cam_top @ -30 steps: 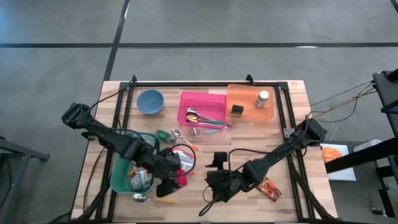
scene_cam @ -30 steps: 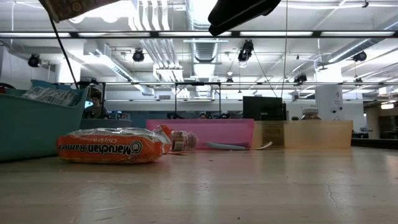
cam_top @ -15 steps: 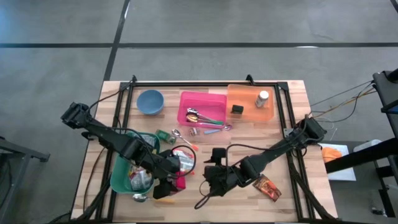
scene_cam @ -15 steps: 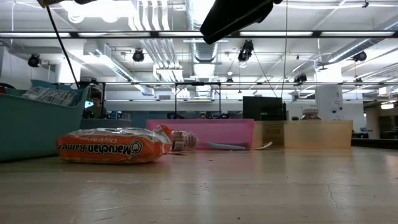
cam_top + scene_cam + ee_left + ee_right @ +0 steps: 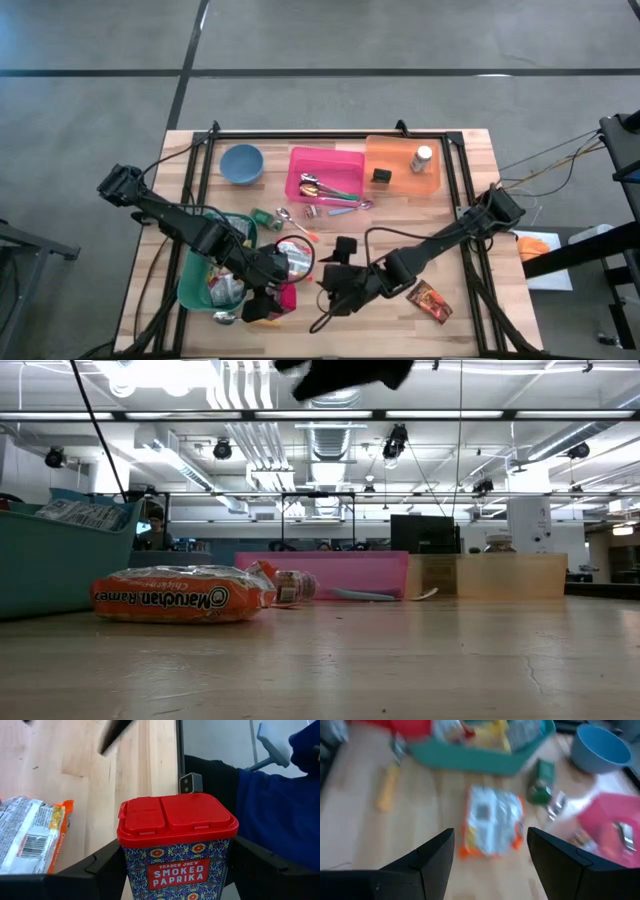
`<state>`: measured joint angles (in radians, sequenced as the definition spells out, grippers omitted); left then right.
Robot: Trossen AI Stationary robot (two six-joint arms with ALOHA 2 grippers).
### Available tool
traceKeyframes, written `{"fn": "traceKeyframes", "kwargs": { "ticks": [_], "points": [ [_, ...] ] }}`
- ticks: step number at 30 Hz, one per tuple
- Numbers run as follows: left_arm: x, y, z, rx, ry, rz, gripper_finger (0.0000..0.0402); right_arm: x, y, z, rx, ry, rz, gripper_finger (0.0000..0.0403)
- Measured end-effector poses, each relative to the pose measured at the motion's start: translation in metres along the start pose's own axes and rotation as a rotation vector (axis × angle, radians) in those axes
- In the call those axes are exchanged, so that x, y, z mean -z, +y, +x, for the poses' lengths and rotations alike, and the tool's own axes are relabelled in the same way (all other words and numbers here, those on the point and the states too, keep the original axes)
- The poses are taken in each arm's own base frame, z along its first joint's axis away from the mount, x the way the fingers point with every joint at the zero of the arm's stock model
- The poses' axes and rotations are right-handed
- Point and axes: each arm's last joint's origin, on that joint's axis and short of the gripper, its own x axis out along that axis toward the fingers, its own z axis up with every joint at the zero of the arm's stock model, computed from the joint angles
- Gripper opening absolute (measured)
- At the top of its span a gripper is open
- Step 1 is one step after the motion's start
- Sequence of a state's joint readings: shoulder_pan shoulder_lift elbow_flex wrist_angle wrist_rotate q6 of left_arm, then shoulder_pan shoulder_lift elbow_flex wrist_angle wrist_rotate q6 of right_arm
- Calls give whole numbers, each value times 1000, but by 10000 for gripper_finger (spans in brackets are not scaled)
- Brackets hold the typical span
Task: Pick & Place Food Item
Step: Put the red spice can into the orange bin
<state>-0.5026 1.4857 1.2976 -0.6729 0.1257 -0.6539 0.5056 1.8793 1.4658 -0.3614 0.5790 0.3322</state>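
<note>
A Smoked Paprika tin (image 5: 176,845) with a red lid and patterned blue walls sits between the fingers of my left gripper (image 5: 272,300), right of the teal bin (image 5: 196,285). It shows as a red patch (image 5: 286,296) from above. An orange and white ramen packet (image 5: 492,827) lies flat on the table, also visible in the low view (image 5: 175,598). My right gripper (image 5: 491,860) hangs open above the table near the packet, nothing between its fingers; from above it (image 5: 330,293) is right of the tin. My left gripper pinches the tin between its two fingers, one on each opposite side wall (image 5: 126,866) below the red lid (image 5: 175,816). The fingers slant down from the table's left. The lid end points away from the wrist. The tin is nowhere on the table in the low view, so it is lifted clear.
The teal bin holds several packets. At the back stand a blue bowl (image 5: 241,163), a pink tray (image 5: 325,172) with cutlery and an orange tray (image 5: 402,165) with a small bottle. A brown packet (image 5: 430,300) lies at the right. Something blue (image 5: 280,815) shows beyond the table's edge.
My right gripper has gone toward the table's left, nearer the tin and the ramen packet, staying open. My left gripper has turned a little with the tin, which has left the top of the low view.
</note>
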Motion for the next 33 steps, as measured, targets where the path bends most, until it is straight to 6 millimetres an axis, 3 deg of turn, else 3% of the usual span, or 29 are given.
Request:
{"fn": "traceKeyframes", "kwargs": {
  "ticks": [8, 15, 29, 33],
  "points": [
    [0, -3, 0, 69, 25, -19, 278, -23, 8, -3, -129, -195, 61, 248],
    [0, -4, -4, 81, 23, -25, 278, -25, 12, -4, -247, -207, 41, 248],
    [-2, -5, -6, 99, 1, -24, 284, -35, 14, -6, -279, -306, 88, 248],
    [-2, -6, -6, 102, -3, -23, 287, -33, 19, -9, -246, -322, -33, 248]
  ]
}}
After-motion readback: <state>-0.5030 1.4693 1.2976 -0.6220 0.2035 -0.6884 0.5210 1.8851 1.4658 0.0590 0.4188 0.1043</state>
